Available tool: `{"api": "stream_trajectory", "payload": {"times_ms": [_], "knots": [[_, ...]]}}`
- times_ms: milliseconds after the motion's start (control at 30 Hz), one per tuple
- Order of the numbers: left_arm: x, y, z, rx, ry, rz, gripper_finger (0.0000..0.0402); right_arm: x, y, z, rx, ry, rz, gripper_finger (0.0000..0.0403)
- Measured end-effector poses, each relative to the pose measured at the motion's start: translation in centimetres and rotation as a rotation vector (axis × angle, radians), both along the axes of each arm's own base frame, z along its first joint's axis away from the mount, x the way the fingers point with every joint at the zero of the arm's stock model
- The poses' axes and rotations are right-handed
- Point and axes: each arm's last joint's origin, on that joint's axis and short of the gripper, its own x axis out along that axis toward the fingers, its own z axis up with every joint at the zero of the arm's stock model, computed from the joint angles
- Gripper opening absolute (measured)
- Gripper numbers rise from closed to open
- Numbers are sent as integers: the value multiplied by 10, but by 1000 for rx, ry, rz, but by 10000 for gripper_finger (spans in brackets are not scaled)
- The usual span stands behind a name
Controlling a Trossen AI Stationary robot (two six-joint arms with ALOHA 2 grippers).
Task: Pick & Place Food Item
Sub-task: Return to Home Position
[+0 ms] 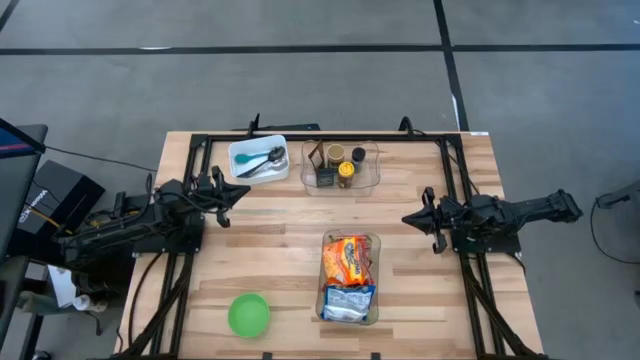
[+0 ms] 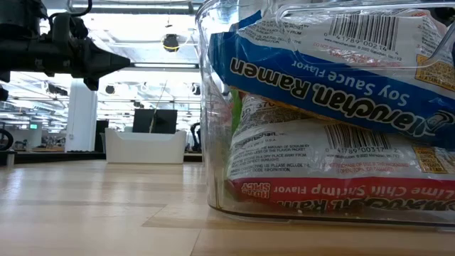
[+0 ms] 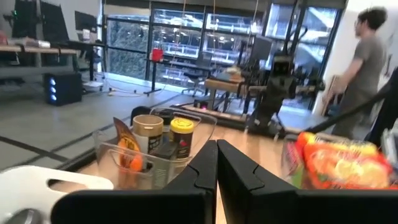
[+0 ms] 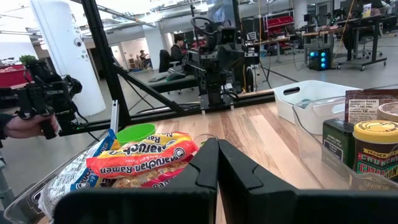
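Left gripper: jaws closed on nothing, over the left side of the table, near the white bin.
Right gripper: fingers pressed together, empty, over the table's right side.
Black spoon: lying inside the white bin.
Orange noodle pack: inside the transparent bin between the arms (a blue ramen pack lies against it).
Green bowl: on bare wood, left of that bin.
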Motion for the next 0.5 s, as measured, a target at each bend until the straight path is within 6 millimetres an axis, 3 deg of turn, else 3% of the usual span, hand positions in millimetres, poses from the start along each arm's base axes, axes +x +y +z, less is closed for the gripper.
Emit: {"api": "stream_trajectory", "payload": {"times_ms": [500], "knots": [[0,0,0,61,24,6,1,0,0,0,0,0,0,0]]}}
